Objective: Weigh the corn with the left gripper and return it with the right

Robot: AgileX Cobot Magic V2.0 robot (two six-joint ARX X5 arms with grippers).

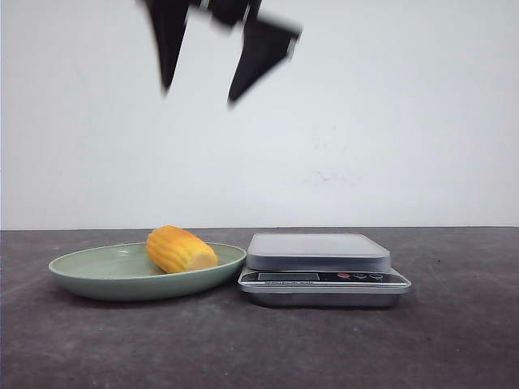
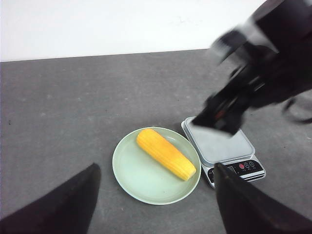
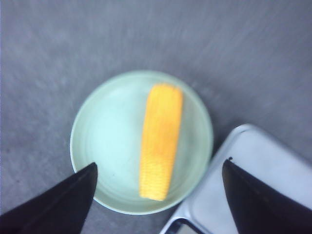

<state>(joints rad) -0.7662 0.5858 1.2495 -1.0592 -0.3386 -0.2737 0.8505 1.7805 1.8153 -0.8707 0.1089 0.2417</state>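
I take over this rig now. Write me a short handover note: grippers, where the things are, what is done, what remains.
Left gripper: open, empty, held away from the plate.
Right gripper: open, empty, high above the plate.
The corn lies on its side in the green plate, touched by nothing.
The scale stands beside the plate, nothing on it.
Done: these pictures cannot tell whether the weighing has already happened.
Left: if it has not, the left gripper puts the corn on the scale and the right gripper returns it to the plate.

A pale green plate (image 1: 89,271) sits just beside a silver scale (image 1: 324,279) on a dark table (image 1: 259,348)
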